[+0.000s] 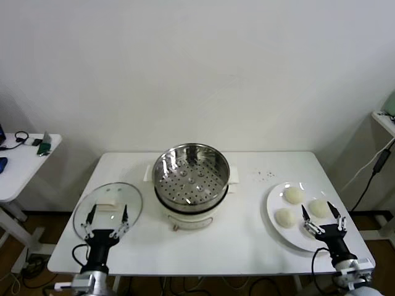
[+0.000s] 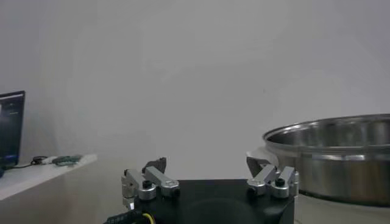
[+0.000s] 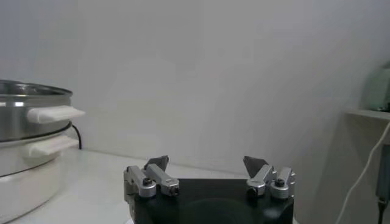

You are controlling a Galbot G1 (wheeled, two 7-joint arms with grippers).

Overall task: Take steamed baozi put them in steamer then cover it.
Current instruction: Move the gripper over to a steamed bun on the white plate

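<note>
The steel steamer [image 1: 191, 177] stands uncovered on its cream base in the middle of the table, with its perforated tray bare. It also shows in the left wrist view [image 2: 332, 152] and the right wrist view [image 3: 24, 122]. The glass cover [image 1: 108, 203] lies flat on the table to its left. Three baozi [image 1: 294, 195] [image 1: 319, 207] [image 1: 284, 217] show on the white plate [image 1: 274, 200] at the right. My left gripper [image 1: 108, 214] [image 2: 207, 164] is open and empty over the cover's near part. My right gripper [image 1: 320, 211] [image 3: 207, 163] is open and empty over the plate's near part, which it hides.
A small white side table [image 1: 24, 157] with cables and gadgets stands off to the left. A shelf [image 1: 384, 117] with a hanging cable stands at the far right. A white wall runs behind the table.
</note>
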